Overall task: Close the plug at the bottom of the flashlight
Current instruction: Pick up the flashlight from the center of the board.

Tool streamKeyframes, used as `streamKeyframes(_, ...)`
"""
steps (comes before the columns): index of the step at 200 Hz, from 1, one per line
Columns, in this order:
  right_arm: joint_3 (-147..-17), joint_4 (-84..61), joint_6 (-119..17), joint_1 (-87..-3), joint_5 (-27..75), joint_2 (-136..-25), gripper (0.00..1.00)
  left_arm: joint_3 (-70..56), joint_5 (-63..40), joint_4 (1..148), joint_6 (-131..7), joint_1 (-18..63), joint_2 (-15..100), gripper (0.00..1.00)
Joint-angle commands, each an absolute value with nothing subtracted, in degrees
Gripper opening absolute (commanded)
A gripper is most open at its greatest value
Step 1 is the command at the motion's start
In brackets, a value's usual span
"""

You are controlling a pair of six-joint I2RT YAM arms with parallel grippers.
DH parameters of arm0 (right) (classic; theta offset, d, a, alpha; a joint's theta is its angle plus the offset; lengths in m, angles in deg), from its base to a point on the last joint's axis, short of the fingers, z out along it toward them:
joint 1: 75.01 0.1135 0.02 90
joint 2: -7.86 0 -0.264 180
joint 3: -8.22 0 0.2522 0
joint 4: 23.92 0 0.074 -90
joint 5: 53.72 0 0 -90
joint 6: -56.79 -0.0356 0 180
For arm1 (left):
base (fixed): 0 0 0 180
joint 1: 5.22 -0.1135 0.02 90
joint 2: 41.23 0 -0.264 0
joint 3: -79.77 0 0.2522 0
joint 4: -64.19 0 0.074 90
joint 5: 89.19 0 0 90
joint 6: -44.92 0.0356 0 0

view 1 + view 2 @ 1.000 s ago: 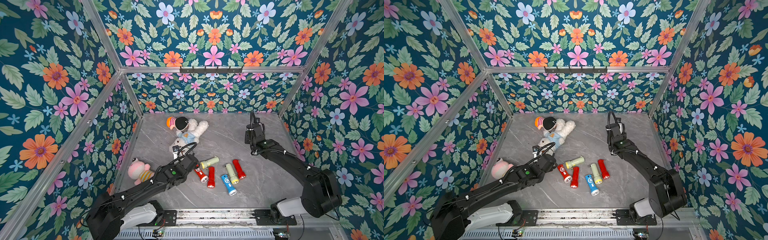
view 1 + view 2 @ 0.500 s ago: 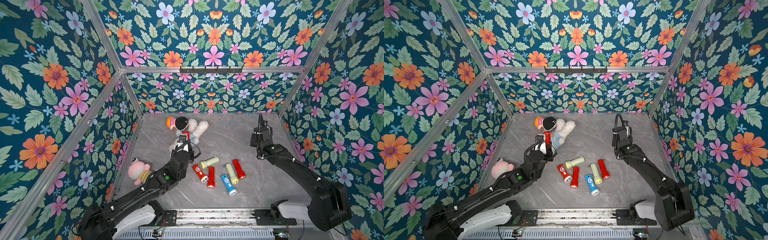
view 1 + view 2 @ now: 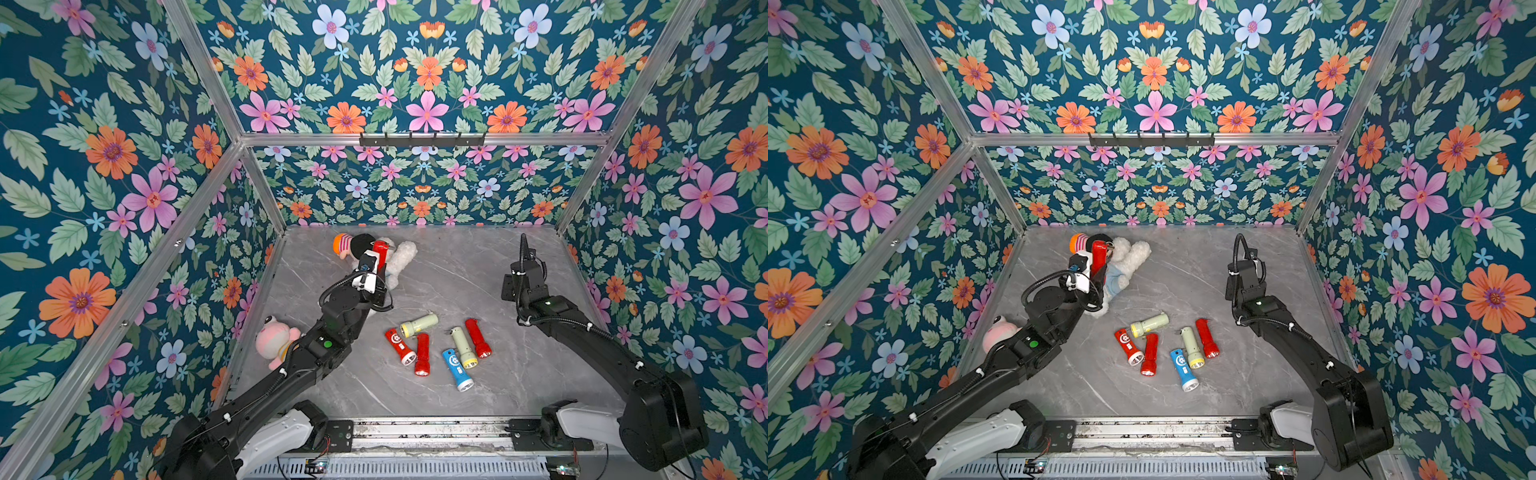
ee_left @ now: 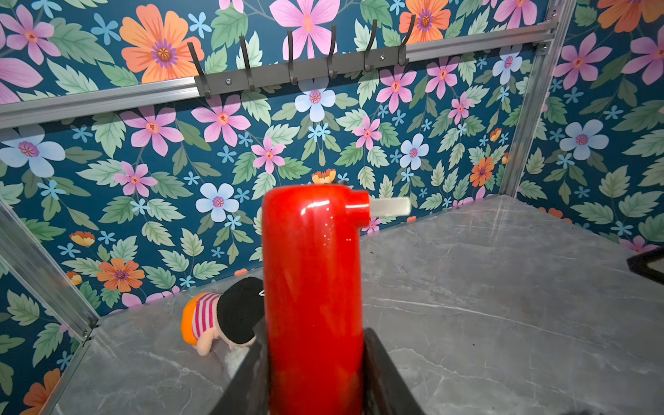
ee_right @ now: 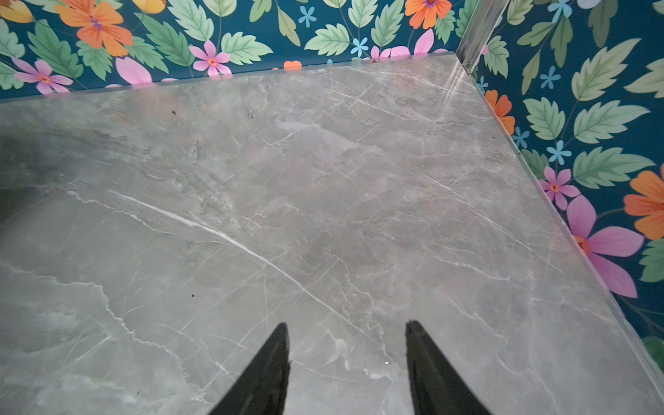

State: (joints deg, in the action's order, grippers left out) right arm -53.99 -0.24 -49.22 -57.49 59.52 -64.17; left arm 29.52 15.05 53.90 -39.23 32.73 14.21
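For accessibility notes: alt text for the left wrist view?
A red flashlight, gripped in the left claw, fills the centre, its pale plug sticking out sideways at the far end. Behind, a plush doll lies on the grey table; a hook rail crosses the floral wall.

The red flashlight (image 3: 380, 252) has a glossy, smooth, cylindrical body in a single colour. Its lower body is clamped in the left hand (image 3: 372, 266), clear of the tabletop (image 3: 453, 266) and over the far left area. In both top views the body points up and away from the hand, tail end outermost. In the left wrist view the plug (image 4: 390, 207) is a pale flat prong projecting sideways from a red block at the tail end. It is folded out, not seated in the body.
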Motion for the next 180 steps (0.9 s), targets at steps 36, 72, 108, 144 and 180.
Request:
streamKeyframes(36, -53.67, -8.17, -45.55, -57.52, 48.69, -63.33, 0.53, 35.21, -4.96, 41.3, -40.75, 28.4, 11.58, 0.0)
streamKeyframes(72, -53.92, -11.93, -44.24, -57.52, 37.31, -63.33, 0.5, 37.35, -11.98, 38.04, -41.62, 26.49, 12.38, 0.0)
streamKeyframes(108, -58.03, -9.89, -44.02, -57.52, 29.46, -65.12, 0.43, 39.91, -13.76, 33.77, -43.16, 25.03, 13.08, 0.0)
streamKeyframes(144, -60.64, -9.45, -45.2, -57.52, 23.09, -66.48, 0.24, 42.08, -15.46, 30.28, -44.32, 23.88, 13.25, 0.0)
streamKeyframes(180, -62.52, -9.41, -45.82, -57.54, 16.86, -67.41, 0.19, 43.56, -18.83, 26.13, -45.85, 23.17, 14.43, 0.0)
